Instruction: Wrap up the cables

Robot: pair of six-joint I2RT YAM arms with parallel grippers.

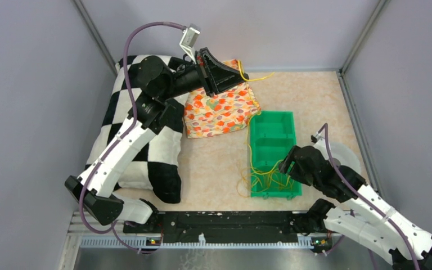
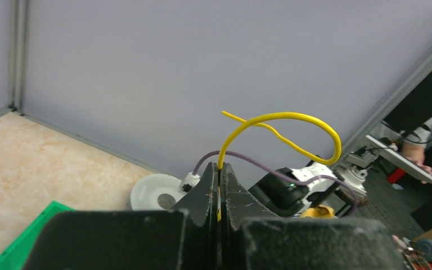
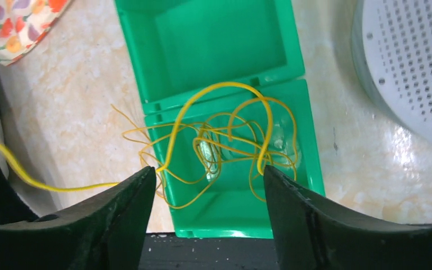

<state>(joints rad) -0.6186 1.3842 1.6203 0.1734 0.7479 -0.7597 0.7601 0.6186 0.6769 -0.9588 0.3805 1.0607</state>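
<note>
Left gripper (image 2: 219, 171) clamps thin, curling yellow cables (image 2: 292, 116). Right gripper (image 3: 208, 170), spread wide, over tangled loops in glossy green bin (image 3: 202, 34).

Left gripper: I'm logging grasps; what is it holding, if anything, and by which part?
The left gripper is shut on a thin yellow cable, pinched near one end; a short looped tail sticks out past the fingertips.

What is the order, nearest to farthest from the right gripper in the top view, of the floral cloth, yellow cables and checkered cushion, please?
1. yellow cables, beside the right gripper.
2. floral cloth, back-left.
3. checkered cushion, far left.
</note>
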